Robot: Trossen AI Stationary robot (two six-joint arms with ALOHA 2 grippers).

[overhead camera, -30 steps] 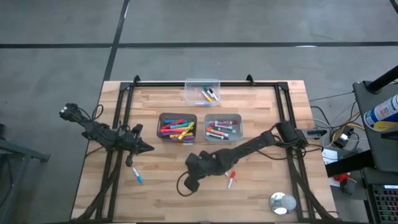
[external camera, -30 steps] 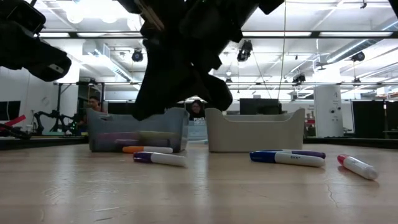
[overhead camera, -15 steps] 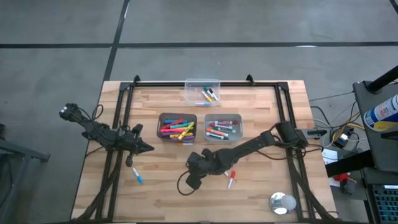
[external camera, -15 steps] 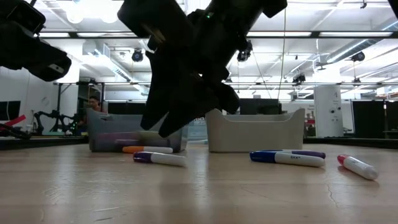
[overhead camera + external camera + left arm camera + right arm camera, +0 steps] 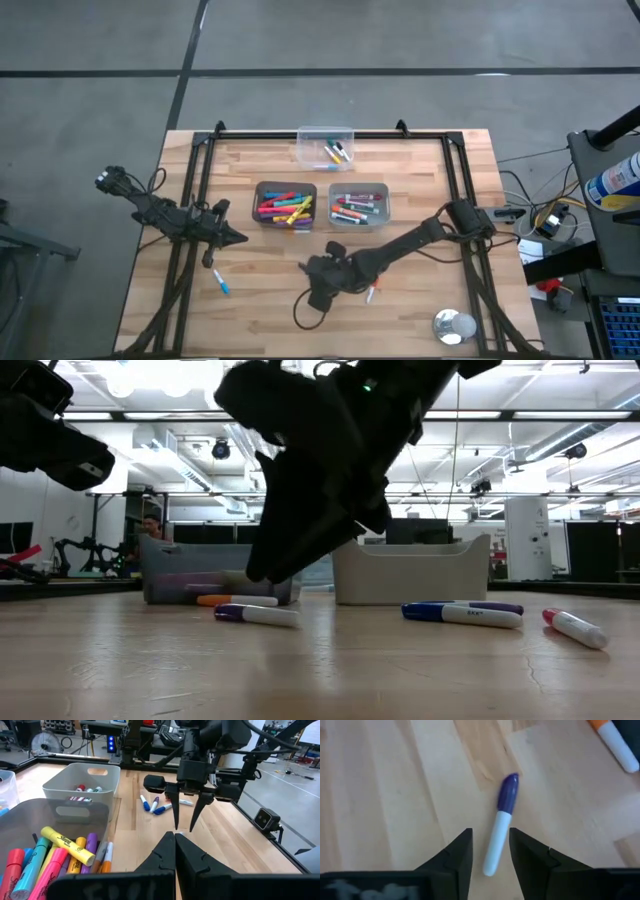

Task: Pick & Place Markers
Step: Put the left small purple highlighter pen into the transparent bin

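The right pincer (image 5: 490, 852) is hanging open and empty over a purple-capped marker (image 5: 500, 827) lying on the table (image 5: 380, 795). Since the marker is lying slantwise between the fingers, closing off-centre could roll it away.

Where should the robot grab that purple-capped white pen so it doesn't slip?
Probably on the middle of the white barrel of the purple-capped white marker, coming straight down from above. It lies flat and alone on the wooden table, and the open right gripper already has a finger on each long side, so closing across the slim barrel should hold it.
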